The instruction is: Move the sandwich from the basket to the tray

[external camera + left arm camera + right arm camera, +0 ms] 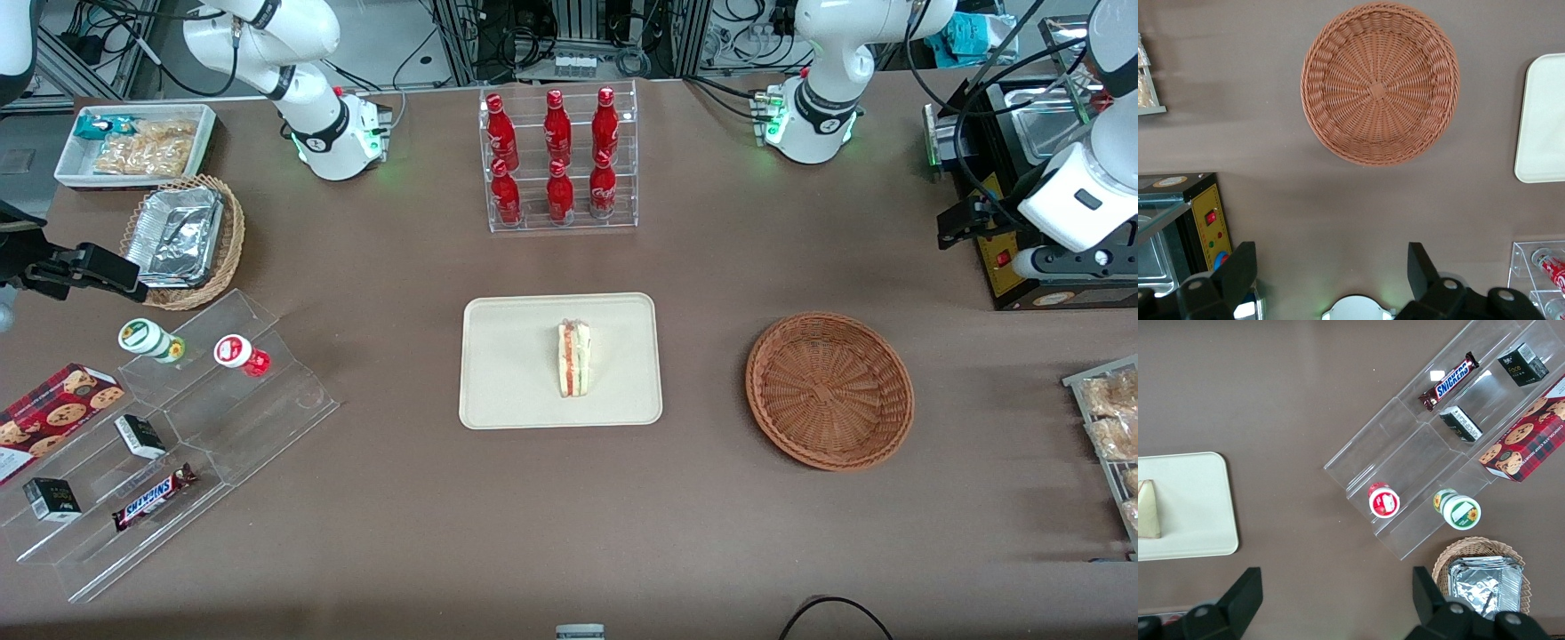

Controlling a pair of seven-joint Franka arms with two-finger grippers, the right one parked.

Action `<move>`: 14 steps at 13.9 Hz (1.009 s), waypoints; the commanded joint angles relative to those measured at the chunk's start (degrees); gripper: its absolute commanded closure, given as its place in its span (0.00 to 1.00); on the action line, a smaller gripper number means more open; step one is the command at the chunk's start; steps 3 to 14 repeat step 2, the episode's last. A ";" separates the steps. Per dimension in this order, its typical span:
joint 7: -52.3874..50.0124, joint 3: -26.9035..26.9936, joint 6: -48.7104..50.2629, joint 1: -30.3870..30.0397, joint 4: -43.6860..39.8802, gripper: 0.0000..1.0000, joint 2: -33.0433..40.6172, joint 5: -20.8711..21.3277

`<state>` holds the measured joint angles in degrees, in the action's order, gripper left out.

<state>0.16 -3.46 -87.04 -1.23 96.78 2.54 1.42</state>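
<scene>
The sandwich [575, 358] stands on its edge near the middle of the cream tray [507, 373], its red and green filling facing the front camera. One corner of it also shows in the right wrist view, sandwich [1148, 509] on tray [1195, 513]. The reddish-brown wicker basket [829, 389] beside the tray holds nothing. My gripper [949, 227] hangs open and empty above the table, farther from the front camera than the basket, toward the working arm's end, next to a black appliance. The left wrist view shows the basket [1379, 83], a tray edge [1541, 127] and my gripper [1331, 267].
A clear rack of red bottles [560, 160] stands farther back than the tray. The black appliance [1022, 178] and a wire rack of pastries [1111, 427] sit at the working arm's end. An acrylic snack stand [169, 427] and a foil-filled tan basket [187, 240] lie toward the parked arm's end.
</scene>
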 commanded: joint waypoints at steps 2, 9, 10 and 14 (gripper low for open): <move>-0.07 0.30 -5.15 -0.44 -1.94 0.00 -3.06 0.25; -0.07 0.30 -5.15 -0.44 -1.94 0.00 -3.06 0.25; -0.07 0.30 -5.15 -0.44 -1.94 0.00 -3.06 0.25; -0.07 0.30 -5.15 -0.44 -1.94 0.00 -3.06 0.25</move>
